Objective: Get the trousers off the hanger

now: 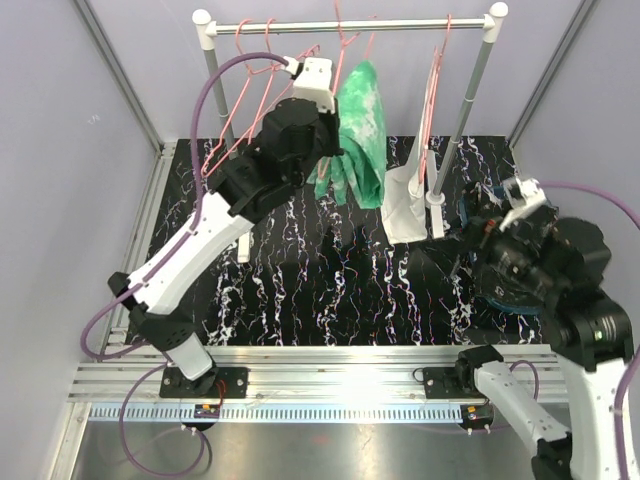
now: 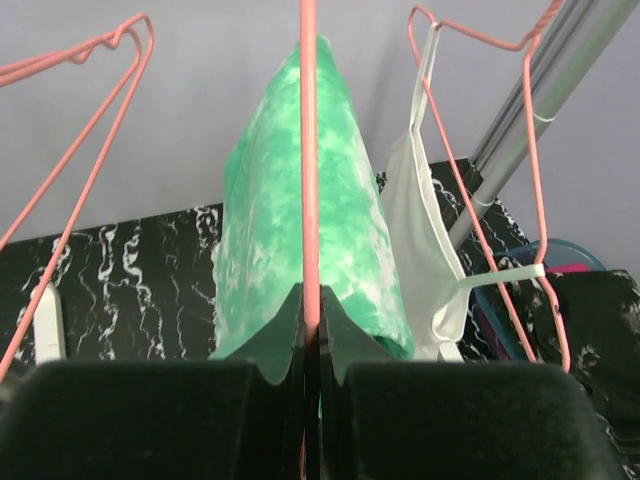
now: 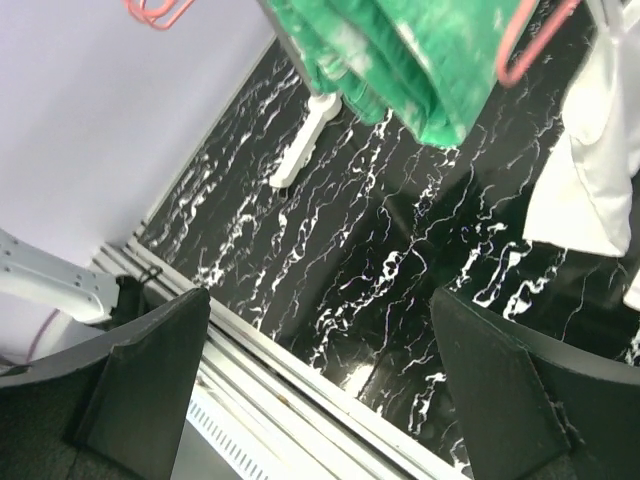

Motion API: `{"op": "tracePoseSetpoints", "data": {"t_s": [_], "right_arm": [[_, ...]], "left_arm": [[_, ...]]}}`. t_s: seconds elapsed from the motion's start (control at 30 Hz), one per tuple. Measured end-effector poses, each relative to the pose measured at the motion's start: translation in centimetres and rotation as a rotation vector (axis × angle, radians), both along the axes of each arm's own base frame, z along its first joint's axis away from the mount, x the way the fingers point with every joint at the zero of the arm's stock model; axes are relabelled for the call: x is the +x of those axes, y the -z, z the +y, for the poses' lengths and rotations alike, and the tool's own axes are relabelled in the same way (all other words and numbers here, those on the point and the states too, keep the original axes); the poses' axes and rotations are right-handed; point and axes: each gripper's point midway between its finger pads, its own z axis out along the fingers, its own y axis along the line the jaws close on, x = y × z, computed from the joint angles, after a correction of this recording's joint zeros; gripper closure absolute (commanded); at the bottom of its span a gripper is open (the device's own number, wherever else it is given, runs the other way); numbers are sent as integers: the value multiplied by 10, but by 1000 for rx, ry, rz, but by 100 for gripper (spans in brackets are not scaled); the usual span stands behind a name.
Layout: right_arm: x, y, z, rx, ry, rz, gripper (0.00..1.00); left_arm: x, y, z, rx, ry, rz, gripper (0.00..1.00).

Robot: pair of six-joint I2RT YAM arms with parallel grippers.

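Note:
The green-and-white tie-dye trousers (image 1: 358, 130) hang folded over a pink wire hanger (image 2: 309, 150) on the rail (image 1: 400, 24). My left gripper (image 2: 311, 300) is shut on that hanger's wire, just in front of the trousers (image 2: 270, 230); in the top view it (image 1: 325, 125) sits at their left side. My right gripper (image 3: 320, 300) is open and empty, high over the table at the right (image 1: 490, 235), with the trousers' lower end (image 3: 400, 60) above it. A strip of magenta (image 2: 575, 268) shows in a blue basket (image 2: 560, 248). The black marbled pair cannot be told from the tabletop.
A white garment (image 1: 405, 200) hangs on another pink hanger (image 1: 435, 90) right of the green pair. Empty pink hangers (image 1: 235, 100) hang left. The rack's post (image 1: 470, 100) and white foot (image 3: 300, 150) stand on the black marbled table (image 1: 300, 290). Purple walls surround.

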Motion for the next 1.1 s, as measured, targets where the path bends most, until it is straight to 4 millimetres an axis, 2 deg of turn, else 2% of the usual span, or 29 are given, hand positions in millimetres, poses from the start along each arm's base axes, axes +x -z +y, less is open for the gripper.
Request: {"op": "tracePoseSetpoints", "data": {"t_s": [0.17, 0.3, 0.47, 0.57, 0.7, 0.8, 0.87, 0.97, 1.1], "right_arm": [[27, -4, 32, -84, -112, 12, 0], [45, 4, 49, -163, -133, -16, 1], [50, -3, 65, -199, -156, -141, 1], [50, -13, 87, -199, -190, -262, 0], [42, -17, 128, -228, -234, -395, 1], [32, -12, 165, -267, -259, -489, 1], [33, -8, 183, -296, -247, -525, 1], [45, -6, 196, -318, -184, -555, 0], [62, -2, 202, -351, -109, -567, 1]], "left_arm": [[-28, -1, 32, -38, -29, 75, 100], [-54, 4, 57, -77, -44, 126, 100], [-82, 12, 84, -123, -67, 199, 100], [-91, 19, 92, -148, -80, 239, 100], [-95, 28, 92, -170, -90, 277, 100], [-97, 34, 89, -176, -86, 298, 100], [-100, 35, 85, -181, -76, 307, 100], [-104, 35, 79, -188, -51, 315, 100], [-110, 34, 70, -198, -16, 322, 100]]}}
